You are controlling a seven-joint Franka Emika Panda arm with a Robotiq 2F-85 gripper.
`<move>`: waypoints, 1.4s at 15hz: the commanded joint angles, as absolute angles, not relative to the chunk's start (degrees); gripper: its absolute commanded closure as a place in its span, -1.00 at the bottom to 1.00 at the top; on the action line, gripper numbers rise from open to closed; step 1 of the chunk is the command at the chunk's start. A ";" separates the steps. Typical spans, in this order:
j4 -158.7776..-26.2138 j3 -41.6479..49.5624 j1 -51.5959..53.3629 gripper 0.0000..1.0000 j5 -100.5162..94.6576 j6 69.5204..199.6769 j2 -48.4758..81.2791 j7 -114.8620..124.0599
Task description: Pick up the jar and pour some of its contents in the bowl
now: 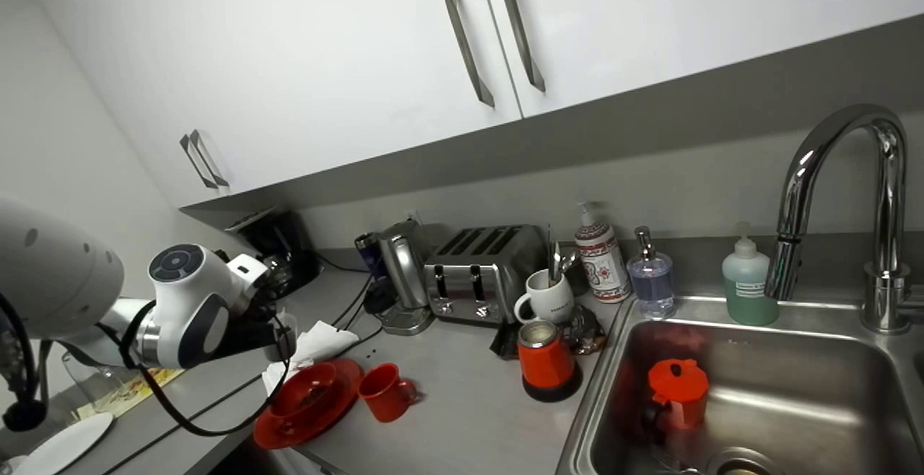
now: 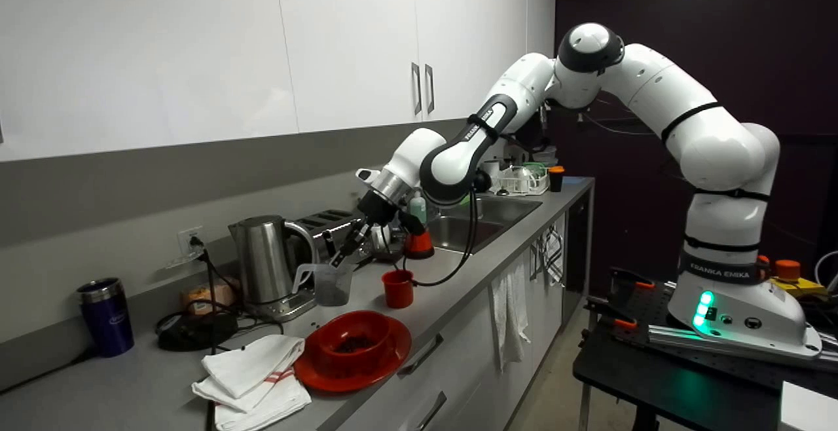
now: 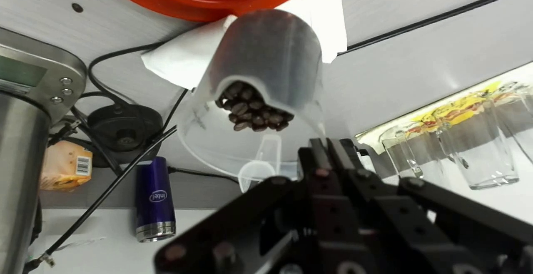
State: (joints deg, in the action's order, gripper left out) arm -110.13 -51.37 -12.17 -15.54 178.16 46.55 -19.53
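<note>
Since beans [image 2: 353, 344] already lie in the bowl [image 2: 350, 324], pouring seems partly done — the gripper [image 3: 326, 144], pinching the jar [image 2: 332, 287] aloft on the bowl's far side in an exterior view, should next lower it level

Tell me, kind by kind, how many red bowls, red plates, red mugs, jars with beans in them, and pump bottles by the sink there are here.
Red bowl: 1
Red plate: 1
Red mug: 1
Jar with beans: 1
Pump bottles: 3
Total: 7
</note>
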 commanded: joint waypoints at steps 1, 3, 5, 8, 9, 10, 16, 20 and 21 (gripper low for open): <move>-106.85 -57.74 -16.87 0.93 -14.60 174.33 53.70 -25.23; -105.36 -61.29 -19.54 0.93 -13.98 171.22 57.79 -28.09; -103.64 -64.99 -22.23 0.93 -12.87 167.28 62.37 -31.51; -100.70 -68.87 -24.79 0.93 -10.10 160.89 68.12 -35.98; -99.73 -68.99 -24.85 0.93 -8.94 159.36 68.85 -36.70; -98.56 -69.64 -25.21 0.93 -7.60 157.36 70.29 -37.91; -93.25 -69.51 -24.47 0.93 -0.83 150.27 73.13 -41.45; -89.99 -69.83 -23.73 0.92 3.08 144.45 74.79 -43.45; -89.20 -69.80 -23.46 0.92 4.11 142.77 75.00 -43.99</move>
State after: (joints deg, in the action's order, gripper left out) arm -93.31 -68.58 -24.57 0.53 148.03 72.44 -40.95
